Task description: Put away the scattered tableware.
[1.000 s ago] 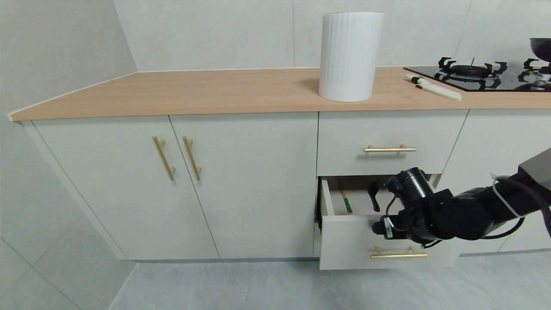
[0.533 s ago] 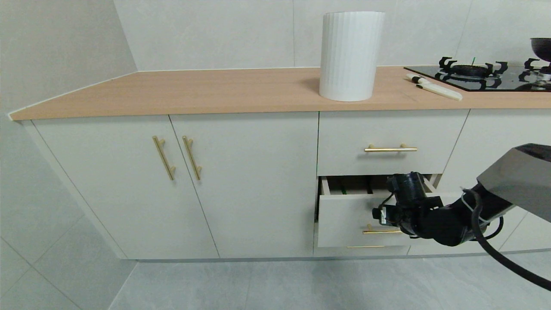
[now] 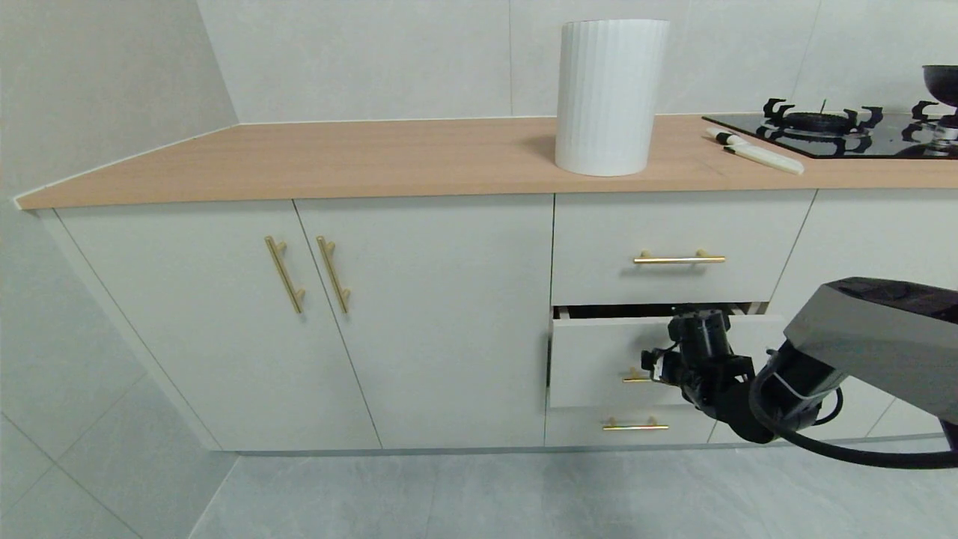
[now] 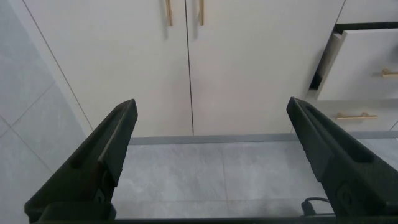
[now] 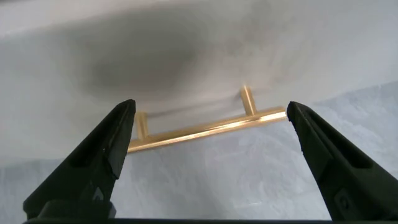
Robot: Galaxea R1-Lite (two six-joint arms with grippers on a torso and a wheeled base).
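1. Right end effector (image 5: 209,109): black, two fingers spread wide, nothing held. It sits low in front of the middle drawer; I cannot tell whether it touches the drawer front.
2. Slim brass bar handle (image 5: 205,127): fixed across the drawer front and lying in the gap between the right fingers in the right wrist view.
3. Pale grey middle drawer (image 3: 599,359): stands slightly out from the cabinet face, with a narrow dark slit above its front; its contents are hidden.
4. Left end effector (image 4: 211,109): black, fingers spread wide, empty, pointing level and held well back from the cabinets.
5. Pale grey double cabinet doors (image 3: 299,322): shut, with two upright brass handles side by side.
6. Light wooden counter (image 3: 374,161): runs above the cabinets.
7. Cream knife with a black band (image 3: 756,153): lies flat on the counter, just beside the black gas hob (image 3: 823,131).
8. Tall white ribbed cylinder (image 3: 610,97): upright on the counter above the drawers, near the knife but apart from it.
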